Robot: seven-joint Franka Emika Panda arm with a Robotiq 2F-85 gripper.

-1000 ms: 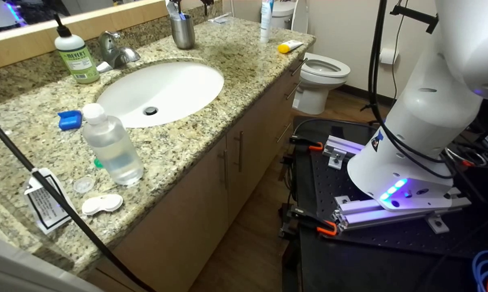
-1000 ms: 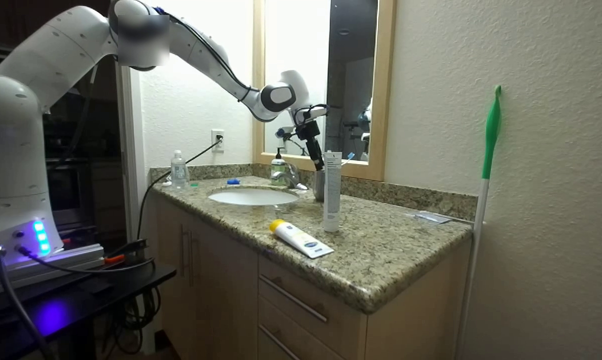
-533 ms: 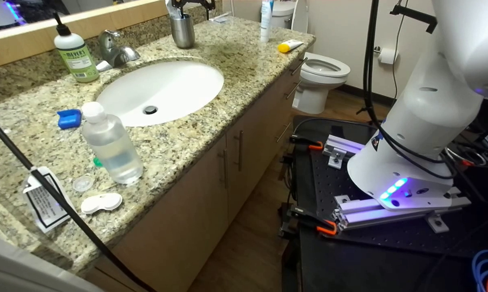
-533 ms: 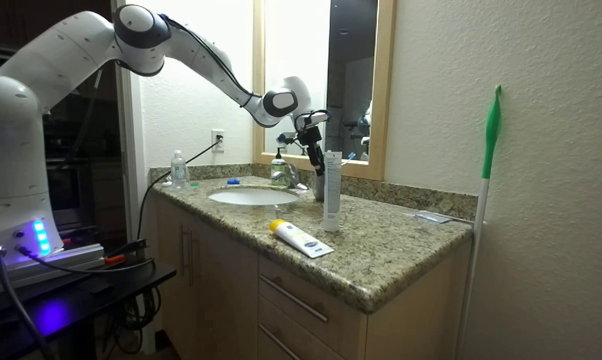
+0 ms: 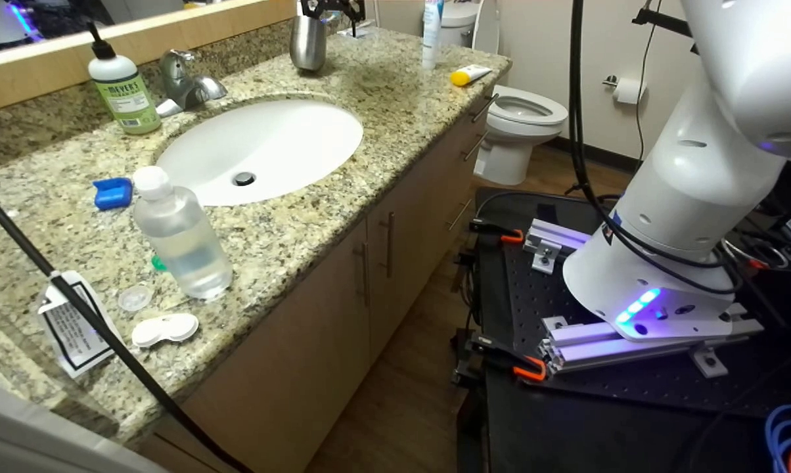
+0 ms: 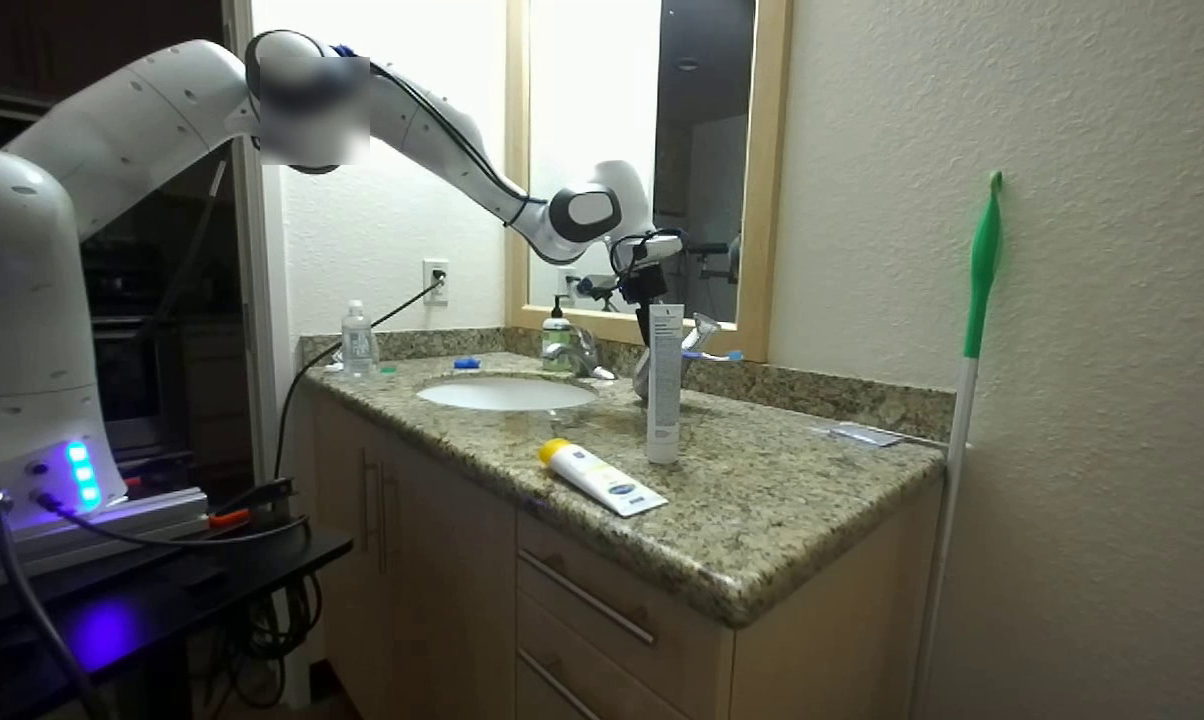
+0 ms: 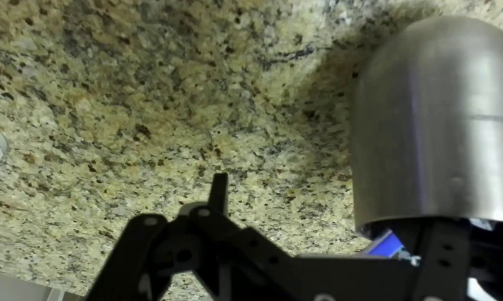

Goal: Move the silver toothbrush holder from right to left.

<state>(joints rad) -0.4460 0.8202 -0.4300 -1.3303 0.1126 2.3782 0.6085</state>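
The silver toothbrush holder is at the back of the counter, beyond the sink. It is tilted, leaning toward the far end. In an exterior view the holder is mostly hidden behind a standing white tube; a blue toothbrush leans out of it. In the wrist view the holder fills the right side, mouth toward my gripper. My gripper is open, also in an exterior view. One finger reaches into the holder's mouth, its tip hidden. The other finger is outside, apart from the wall.
The white tube stands close by, and a yellow-capped tube lies near the front edge. The sink, faucet, green soap bottle and clear bottle are along the counter. The mirror is behind.
My gripper has come down and moved toward the counter's far end. The holder, upright before, has tilted and shifted that way, and its toothbrushes now lean much lower.
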